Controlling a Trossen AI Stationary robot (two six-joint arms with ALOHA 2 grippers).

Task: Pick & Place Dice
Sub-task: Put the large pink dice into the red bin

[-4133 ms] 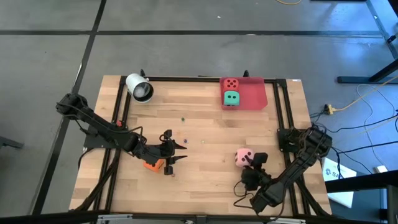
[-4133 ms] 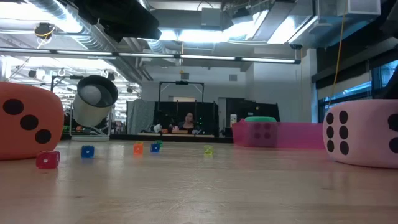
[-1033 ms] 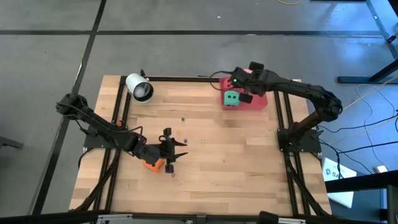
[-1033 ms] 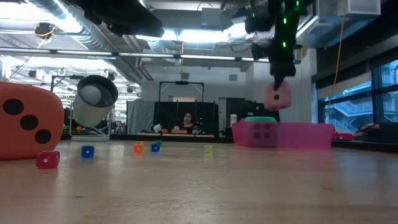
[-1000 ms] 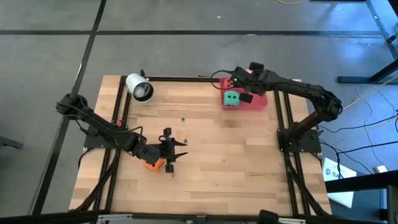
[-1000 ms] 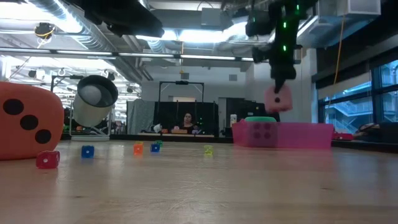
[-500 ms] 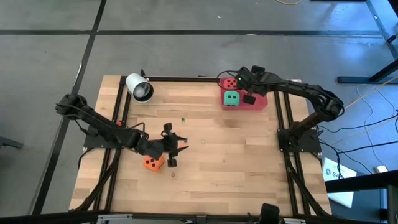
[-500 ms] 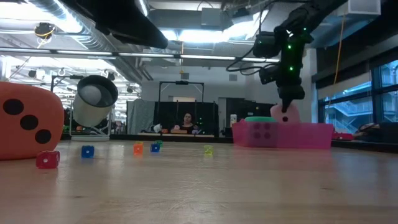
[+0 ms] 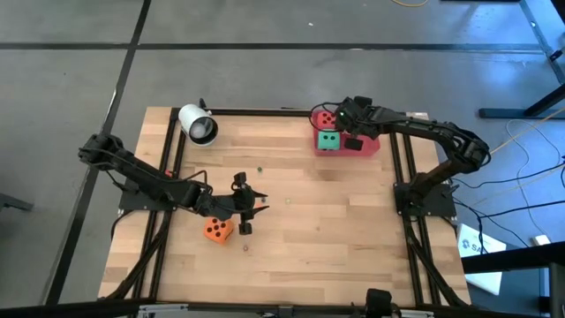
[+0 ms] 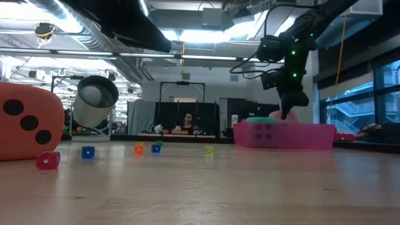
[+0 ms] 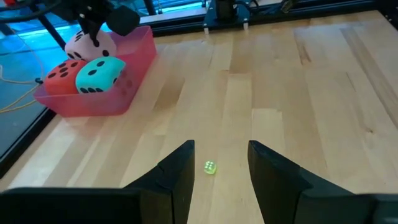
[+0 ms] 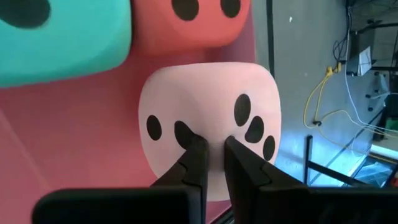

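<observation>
The flat red tray (image 9: 364, 143) at the table's far right holds the red die (image 9: 327, 117) and the green die (image 9: 328, 139). My right gripper (image 12: 211, 146) reaches down into the tray, shut on the pink die (image 12: 205, 93), which sits low beside the red die (image 12: 193, 22). The left wrist view shows the pink die (image 11: 84, 45) behind the other two. The orange die (image 9: 217, 230) rests on the wood at the near left. Just beyond the orange die my left gripper (image 9: 242, 205) hovers open, holding nothing. My right gripper pinches the pink die's pipped upper face (image 12: 211, 124) between its two fingers (image 12: 193, 165), which stand close together with the soft face gathered between them. The fingers slant down from above. The die is down inside the tray, next to the red die.
A white cylinder (image 9: 198, 124) lies at the far left corner. Several tiny dice dot the middle of the table, one green (image 11: 210, 167) ahead of my left fingers, one red (image 10: 49, 160) by the orange die (image 10: 28, 122). Black rails run along the table's sides.
My right gripper has carried the pink die from the wood at the near right to low inside the tray beside the red die, and has closed further. My left gripper has swung a little toward the far edge, uncovering the orange die, which has stayed put.
</observation>
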